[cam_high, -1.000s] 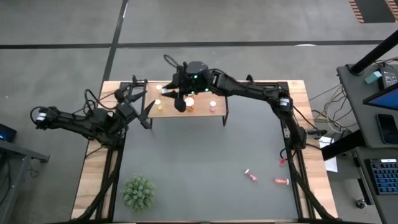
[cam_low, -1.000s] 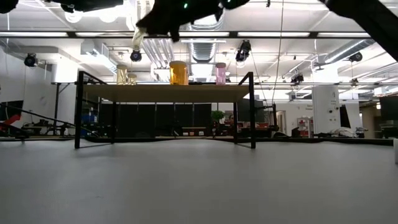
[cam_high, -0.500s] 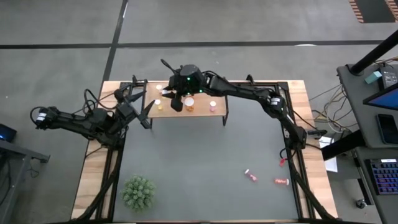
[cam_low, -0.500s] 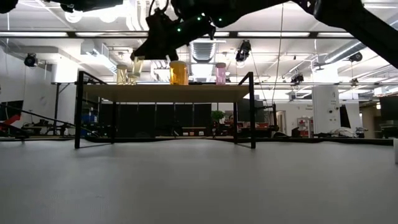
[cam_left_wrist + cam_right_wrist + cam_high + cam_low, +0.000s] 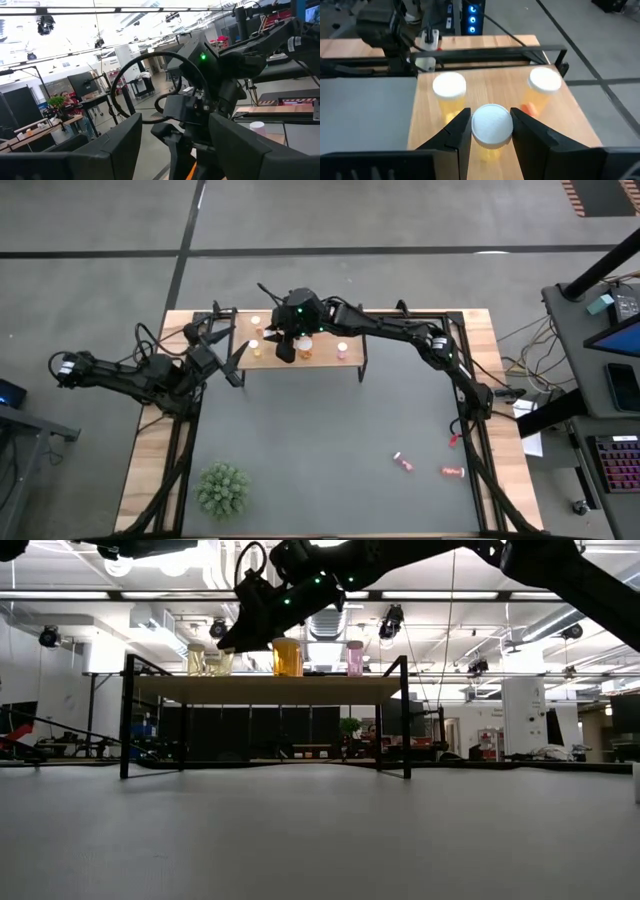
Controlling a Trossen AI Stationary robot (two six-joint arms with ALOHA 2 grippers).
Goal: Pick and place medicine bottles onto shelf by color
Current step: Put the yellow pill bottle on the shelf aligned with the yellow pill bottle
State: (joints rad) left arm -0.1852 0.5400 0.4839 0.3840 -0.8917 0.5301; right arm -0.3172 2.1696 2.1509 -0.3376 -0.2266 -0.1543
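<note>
The shelf (image 5: 300, 358) is found at the far edge of the table (image 5: 330, 440), and several medicine bottles are already standing on it: in the low view two yellow ones are seen at its left end, a larger orange bottle (image 5: 287, 657) near the middle and a pink bottle (image 5: 355, 658) to the right. The exact count on the board cannot be told from above, as the right arm covers part of it.

The right gripper (image 5: 491, 127) is held over the left part of the shelf, its fingers (image 5: 457, 131) pinched on the white cap of a yellow bottle (image 5: 491, 125). This bottle is carried upright, long axis vertical, cap uppermost, just beside two standing bottles, a yellow one (image 5: 449, 90) and an orange-tinted one (image 5: 544, 86). Whether its base is touching the board cannot be told. The placement is judged to be in its last stage, with release outstanding.

Two pink bottles, one at (image 5: 403, 462) and another at (image 5: 452, 472), are left lying on their sides on the table near its right front, long axes roughly level; these remain to be collected.

The left gripper (image 5: 228, 358) is parked just beside the shelf's left end, fingers spread, nothing held
</note>
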